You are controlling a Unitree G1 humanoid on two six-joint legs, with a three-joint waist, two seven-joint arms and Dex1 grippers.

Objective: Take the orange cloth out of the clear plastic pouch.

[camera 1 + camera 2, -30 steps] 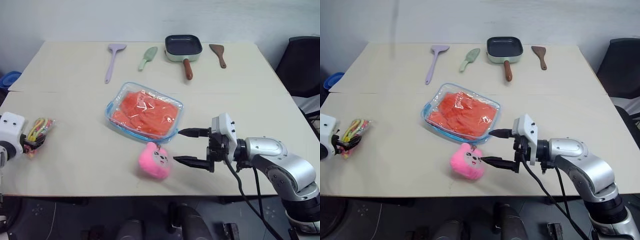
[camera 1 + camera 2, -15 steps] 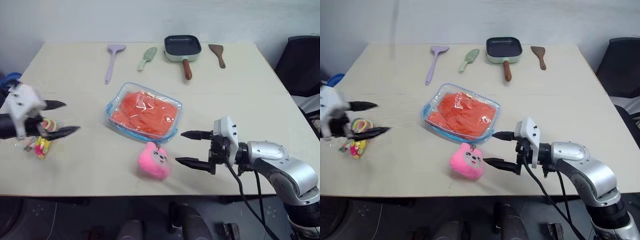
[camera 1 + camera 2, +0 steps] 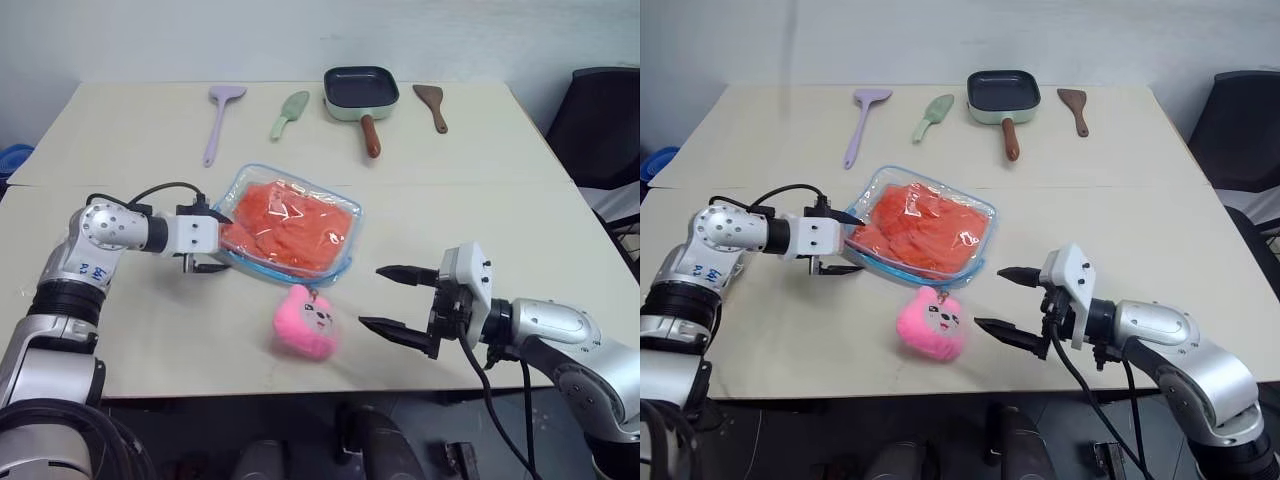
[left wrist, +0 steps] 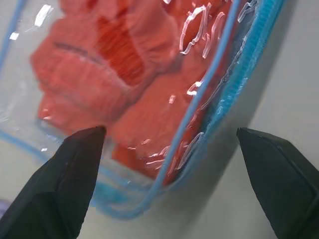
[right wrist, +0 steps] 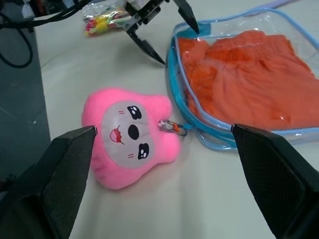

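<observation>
The clear plastic pouch (image 3: pixel 292 271) lies flat in the middle of the table, with the orange cloth (image 3: pixel 290 225) folded inside it. A pink plush charm (image 3: pixel 307 322) hangs off its near edge on a small clip. My left gripper (image 3: pixel 222 242) is open at the pouch's left corner, one finger above it and one below, and that blue-trimmed corner (image 4: pixel 199 144) sits between the fingers without being gripped. My right gripper (image 3: pixel 371 296) is open and empty, hovering to the right of the plush and clear of the pouch.
Along the far edge lie a purple spatula (image 3: pixel 218 120), a green spatula (image 3: pixel 288 112), a small dark pan (image 3: pixel 357 95) and a brown spatula (image 3: pixel 432 105). A packet of colourful bands (image 5: pixel 102 20) lies behind the left arm. A black chair (image 3: pixel 600 130) stands at the right.
My left arm has swung in from the table's left edge, away from the packet of bands, to the pouch's left corner, rolling its wrist. The right gripper has stayed about where it was.
</observation>
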